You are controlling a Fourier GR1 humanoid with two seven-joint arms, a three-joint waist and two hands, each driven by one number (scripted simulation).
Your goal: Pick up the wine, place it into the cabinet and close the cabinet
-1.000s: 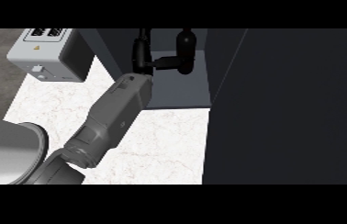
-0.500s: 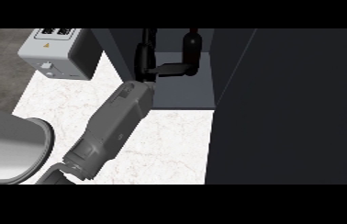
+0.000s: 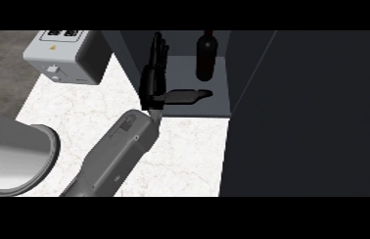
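The wine bottle (image 3: pixel 206 57), dark and slim, stands upright on the floor of the open cabinet (image 3: pixel 217 108), towards its back. My left hand (image 3: pixel 155 74) reaches into the cabinet just left of the bottle. Its fingers are straight and point to the back. Its thumb (image 3: pixel 186 95) sticks out to the right, in front of the bottle's foot, with a gap between them. The hand holds nothing. The grey forearm (image 3: pixel 115 155) comes in from the lower left. My right hand does not show.
The cabinet's dark door (image 3: pixel 303 110) fills the right side of the view, swung open over the counter. A white box-shaped appliance (image 3: pixel 61 54) stands at the back left. A grey plate (image 3: pixel 22 159) lies at the left edge on the marble counter (image 3: pixel 188 155).
The fingers, curled by the bottle before, have straightened, and the hand now stands apart from it. The bottle stays upright inside the cabinet. The view has shifted only slightly.
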